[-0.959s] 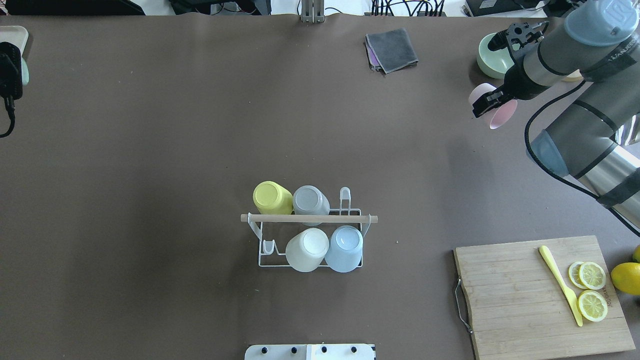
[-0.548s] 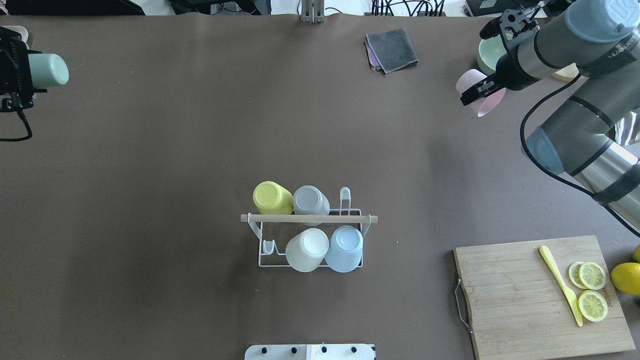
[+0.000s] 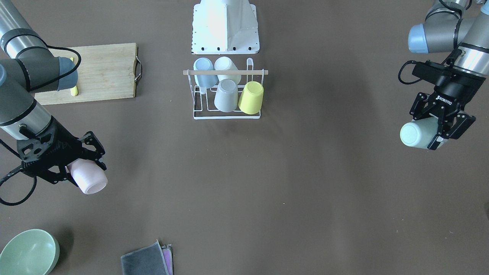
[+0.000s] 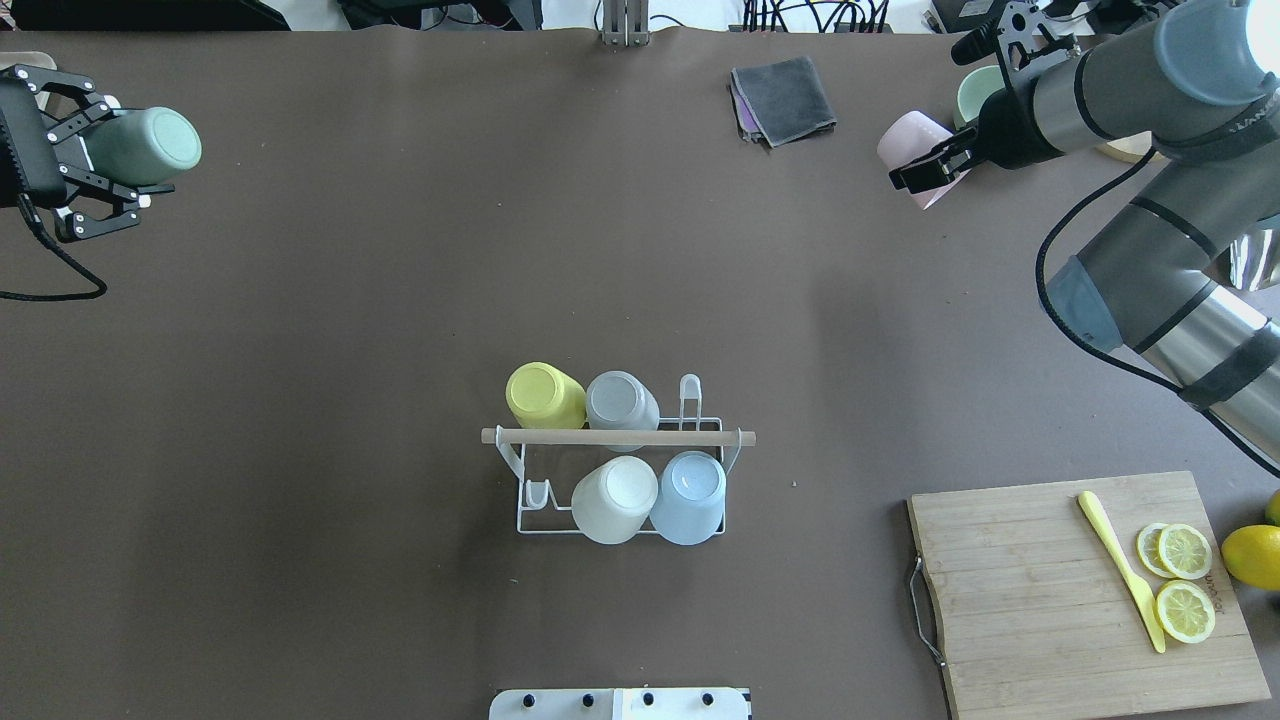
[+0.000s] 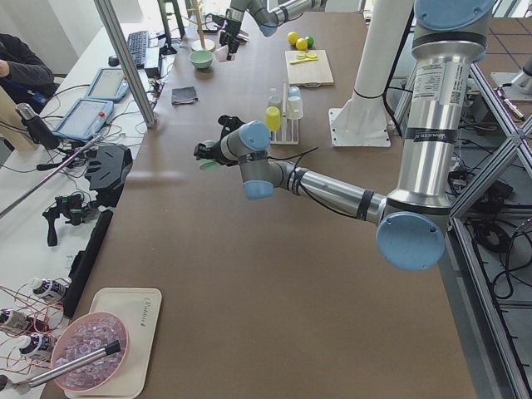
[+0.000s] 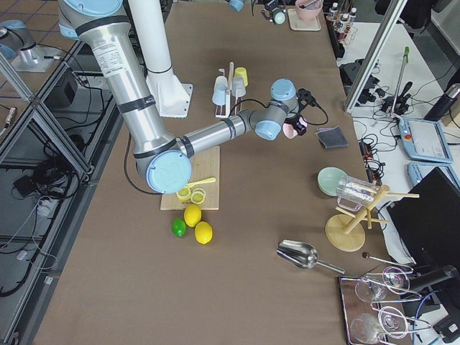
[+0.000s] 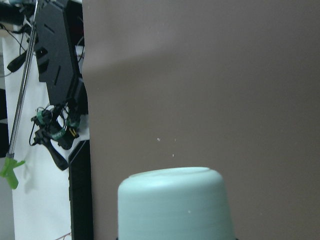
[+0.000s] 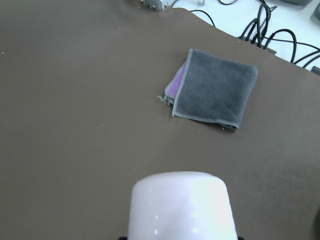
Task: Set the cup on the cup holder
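The white wire cup holder [image 4: 620,437] with a wooden rod stands mid-table; it also shows in the front view [image 3: 225,72]. Yellow [image 4: 543,396], grey [image 4: 621,400], white [image 4: 613,498] and blue [image 4: 689,495] cups sit upside down on it. Two prongs [image 4: 690,392] are bare. My left gripper [image 4: 118,152] is shut on a mint cup [image 4: 160,143] at the far left, held above the table. My right gripper [image 4: 922,162] is shut on a pink cup [image 4: 905,140] at the far right. The wrist views show each cup's base: mint [image 7: 175,205], pink [image 8: 182,207].
A grey cloth [image 4: 785,97] lies at the far edge near the right gripper. A green bowl [image 3: 28,252] sits beyond it. A wooden board [image 4: 1030,590] with a yellow knife and lemon slices lies near right. The robot base [image 3: 225,26] stands in front of the holder.
My left gripper has come in from the left edge with the mint cup, moving right. My right gripper has moved left and farther away with the pink cup.
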`<action>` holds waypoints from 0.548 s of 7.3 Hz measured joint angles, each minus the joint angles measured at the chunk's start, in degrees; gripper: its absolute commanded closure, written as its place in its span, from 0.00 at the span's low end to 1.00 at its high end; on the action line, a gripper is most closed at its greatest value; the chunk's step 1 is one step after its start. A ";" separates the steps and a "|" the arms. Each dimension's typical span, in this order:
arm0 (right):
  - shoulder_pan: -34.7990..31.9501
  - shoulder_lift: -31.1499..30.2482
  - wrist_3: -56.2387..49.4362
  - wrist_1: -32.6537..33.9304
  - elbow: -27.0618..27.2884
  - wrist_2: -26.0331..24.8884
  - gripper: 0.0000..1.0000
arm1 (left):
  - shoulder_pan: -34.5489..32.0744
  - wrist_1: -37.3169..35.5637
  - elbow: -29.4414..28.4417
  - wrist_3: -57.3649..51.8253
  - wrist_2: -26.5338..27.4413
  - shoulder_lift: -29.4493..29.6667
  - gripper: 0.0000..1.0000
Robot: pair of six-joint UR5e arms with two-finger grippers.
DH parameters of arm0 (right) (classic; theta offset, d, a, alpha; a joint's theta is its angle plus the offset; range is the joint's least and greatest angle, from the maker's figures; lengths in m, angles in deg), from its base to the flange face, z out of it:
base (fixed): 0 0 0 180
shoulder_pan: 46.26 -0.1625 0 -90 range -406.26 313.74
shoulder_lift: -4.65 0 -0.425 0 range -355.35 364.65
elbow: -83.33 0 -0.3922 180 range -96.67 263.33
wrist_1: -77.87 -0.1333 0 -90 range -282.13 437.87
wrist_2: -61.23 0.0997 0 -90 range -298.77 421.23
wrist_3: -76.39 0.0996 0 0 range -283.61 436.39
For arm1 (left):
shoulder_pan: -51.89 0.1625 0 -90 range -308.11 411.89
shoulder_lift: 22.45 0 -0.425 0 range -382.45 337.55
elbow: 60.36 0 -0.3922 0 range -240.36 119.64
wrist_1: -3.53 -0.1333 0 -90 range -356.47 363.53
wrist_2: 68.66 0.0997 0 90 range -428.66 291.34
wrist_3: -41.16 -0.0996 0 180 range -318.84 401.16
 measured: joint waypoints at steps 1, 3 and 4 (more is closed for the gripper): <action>0.22 0.01 0.30 -7.57 -2.21 -0.09 0.42 | 3.10 6.99 -0.42 4.85 0.02 0.21 1.00; 2.24 0.21 1.65 -22.34 -5.33 -3.09 0.42 | 9.77 21.14 -0.60 14.84 0.28 0.67 1.00; 4.21 0.21 1.95 -28.99 -6.24 -6.15 0.42 | 12.86 27.82 -0.51 20.00 0.40 0.75 1.00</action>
